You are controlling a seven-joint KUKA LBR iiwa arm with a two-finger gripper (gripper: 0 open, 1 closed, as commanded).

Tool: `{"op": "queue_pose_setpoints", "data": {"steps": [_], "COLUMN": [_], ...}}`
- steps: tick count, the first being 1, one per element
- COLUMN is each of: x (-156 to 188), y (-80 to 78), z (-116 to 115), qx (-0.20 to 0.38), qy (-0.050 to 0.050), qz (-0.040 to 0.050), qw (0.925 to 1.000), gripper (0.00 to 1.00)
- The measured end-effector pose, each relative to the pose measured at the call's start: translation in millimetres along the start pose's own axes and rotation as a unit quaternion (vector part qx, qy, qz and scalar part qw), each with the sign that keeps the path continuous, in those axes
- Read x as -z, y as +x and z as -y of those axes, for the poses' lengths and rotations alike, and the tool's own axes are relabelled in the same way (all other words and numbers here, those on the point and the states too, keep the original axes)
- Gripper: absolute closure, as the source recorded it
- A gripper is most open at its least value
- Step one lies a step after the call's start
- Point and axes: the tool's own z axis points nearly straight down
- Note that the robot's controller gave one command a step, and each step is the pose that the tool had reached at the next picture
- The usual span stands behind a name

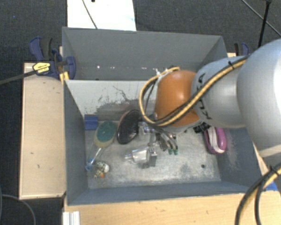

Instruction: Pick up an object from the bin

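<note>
Silvery metal piece [140, 156] by the gripper [155, 145] — its opening I cannot tell — looks stiff, slick; best pinched across its middle.

The grey bin [187, 170] carries a black oval thing [128, 125], a green disc [105, 131] and a blue block [90, 122] left of the gripper [154, 148], a silvery piece [141, 157] just beside it, and a purple thing [216, 139] to its right.

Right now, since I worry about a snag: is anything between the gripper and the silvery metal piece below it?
Nothing visible does. The gripper sits right above the silvery metal piece; the black oval thing lies aside, toward the view's left.
</note>
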Motion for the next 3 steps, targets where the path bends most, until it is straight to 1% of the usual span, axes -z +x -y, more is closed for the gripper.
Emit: {"op": "queue_pose_setpoints", "data": {"steps": [1,2,3], "x": [1.8,2.4,192.0], "y": [-9.8,-10.3,36.4], "z": [-30.1,-31.2,-36.8], "qx": [0.124,0.122,0.128], "qy": [0.0,-0.001,-0.001], "qz": [0.0069,0.0077,0.013], "qw": [0.9922,0.9925,0.9917], "gripper": [0.0,1.0,1.0]}}
